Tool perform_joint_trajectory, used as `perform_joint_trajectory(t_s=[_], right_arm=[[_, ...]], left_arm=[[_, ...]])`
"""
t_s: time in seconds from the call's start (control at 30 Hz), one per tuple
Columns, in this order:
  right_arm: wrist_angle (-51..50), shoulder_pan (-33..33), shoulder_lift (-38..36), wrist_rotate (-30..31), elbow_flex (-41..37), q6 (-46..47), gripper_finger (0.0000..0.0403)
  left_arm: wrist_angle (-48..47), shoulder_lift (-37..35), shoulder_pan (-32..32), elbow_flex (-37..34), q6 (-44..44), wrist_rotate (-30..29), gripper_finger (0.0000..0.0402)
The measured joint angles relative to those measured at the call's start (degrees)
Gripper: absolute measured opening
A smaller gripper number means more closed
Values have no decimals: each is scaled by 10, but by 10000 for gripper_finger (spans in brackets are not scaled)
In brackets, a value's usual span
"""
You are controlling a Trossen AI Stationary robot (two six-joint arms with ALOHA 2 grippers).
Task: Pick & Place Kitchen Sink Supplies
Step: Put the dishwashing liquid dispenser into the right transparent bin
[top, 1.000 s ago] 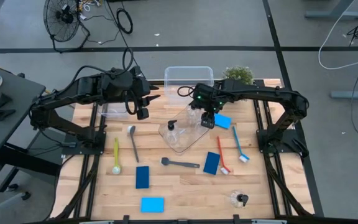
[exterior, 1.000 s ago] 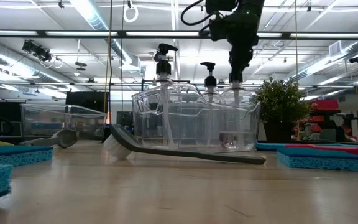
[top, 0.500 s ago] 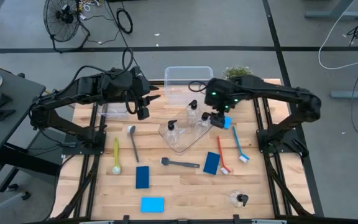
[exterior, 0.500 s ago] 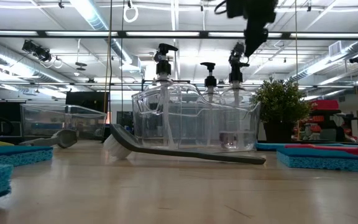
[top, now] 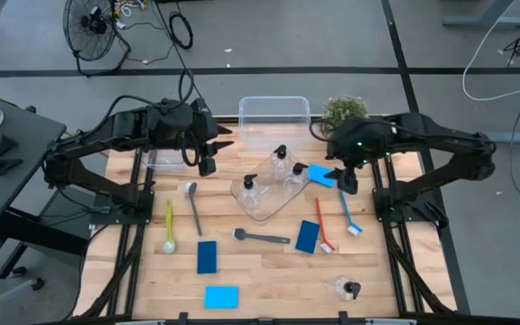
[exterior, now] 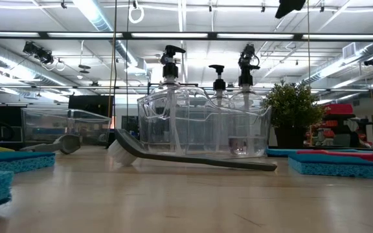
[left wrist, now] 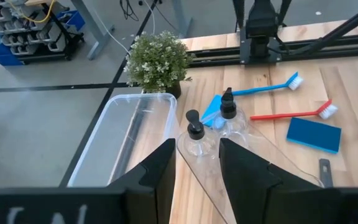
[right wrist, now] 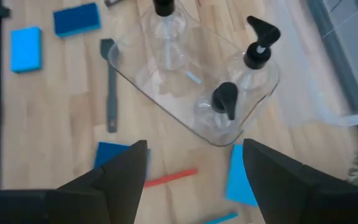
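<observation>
Three clear pump bottles [top: 281, 161] stand together in the clear tray [top: 262, 206] in the middle of the wooden table [top: 260, 289]. A fourth pump bottle [top: 347, 289] sits alone at about 5 o'clock from the tray, near the table's edge.

The right gripper [top: 345, 183] hangs in the air at 3 o'clock from the tray, above a light-blue sponge [top: 321, 174]. Its fingers [right wrist: 126, 171] are spread wide and hold nothing.

The left gripper [top: 208, 162] waits at 10 o'clock from the tray, beside a clear bin [top: 273, 116]. Its fingers [left wrist: 160, 168] are partly apart with nothing between them.

A red brush [top: 322, 226] and a blue brush [top: 348, 212] lie at 4 o'clock from the tray. A dark grey brush [top: 262, 236] lies at 6 o'clock. A yellow-green brush [top: 169, 226] and a grey brush [top: 192, 206] lie at 9 o'clock.
</observation>
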Motion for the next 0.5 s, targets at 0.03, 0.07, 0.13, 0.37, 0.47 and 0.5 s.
perform_joint_trajectory(t_s=[0.03,0.07,0.13,0.37,0.47,0.5], right_arm=[[0,3,-3,-5,0,13,265],[0,5,-5,-10,0,24,265],[3,7,-7,-15,0,31,265],[-2,6,-6,-62,0,33,265],[-12,7,-6,-109,0,43,265],[-12,11,-6,-117,0,48,265]], left_arm=[[0,0,0,0,0,0,128],[0,0,0,0,0,0,128],[0,0,0,0,0,0,128],[0,0,0,0,-7,0,128],[0,0,0,0,-31,3,128],[0,0,0,0,-35,8,128]])
